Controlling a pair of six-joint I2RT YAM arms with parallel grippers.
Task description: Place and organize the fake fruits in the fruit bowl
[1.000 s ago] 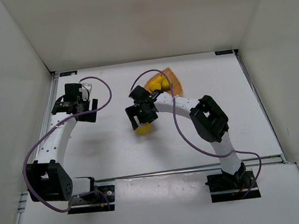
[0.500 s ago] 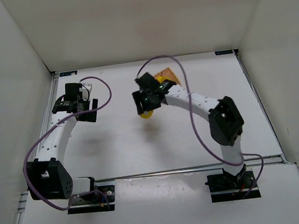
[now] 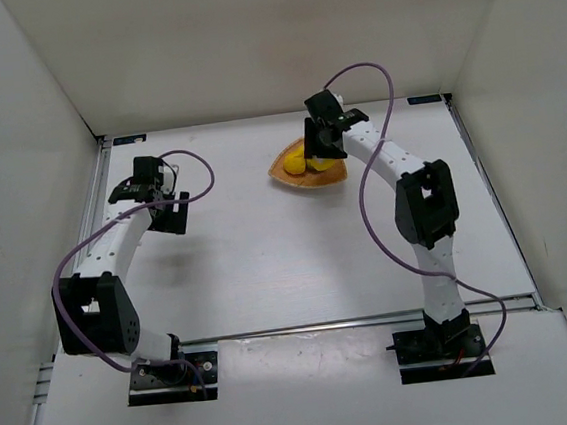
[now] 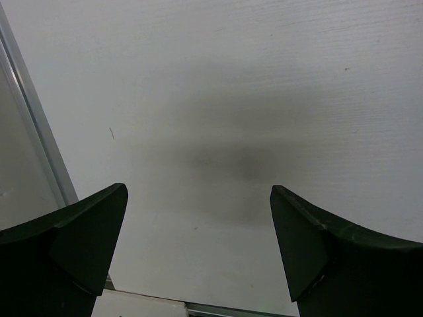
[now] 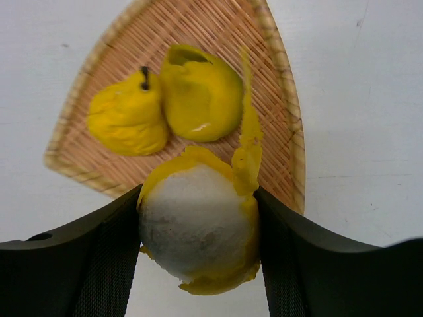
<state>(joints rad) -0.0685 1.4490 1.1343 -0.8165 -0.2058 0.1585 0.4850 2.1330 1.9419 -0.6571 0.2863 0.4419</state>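
The right fingers (image 5: 310,257) are clenched on the patched fruit (image 5: 198,231), one on each flank. Its white patch faces the wrist camera, and a thin yellow flap stands up from one side. This fruit hangs over the bowl (image 5: 198,26), above the rim nearest the wrist camera. I cannot tell whether it touches the weave.

Two more fruits lie inside the bowl, touching each other. The stemmed fruit (image 5: 125,119) shows a short dark stem, and the rounder fruit (image 5: 201,92) lies just beside it, toward the bowl's middle. The bowl sits flat on the worktop (image 3: 268,264).

The left fingers (image 4: 66,264) are released and spread wide, grasping nothing, with only bare worktop between them. The left arm (image 3: 116,244) is well apart from the bowl, off to the bowl's left in the top view.
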